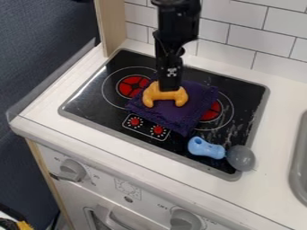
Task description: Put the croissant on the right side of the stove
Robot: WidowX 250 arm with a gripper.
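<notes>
An orange-yellow toy croissant (151, 95) lies over a dark purple cloth (186, 114) near the middle of the black stove top (90, 101), its two ends curving toward the front. The black gripper (170, 85) hangs straight down from the top edge, with its lower end right at the croissant's back middle part, covering some of it. Part of the red burner on the right of the stove shows beside the cloth.
A blue-handled toy utensil (207, 148) with a grey round head (240, 158) lies across the stove's front right corner. A grey sink edge (298, 166) is at the far right. A tiled wall (240, 36) and a wooden post (111, 27) stand behind.
</notes>
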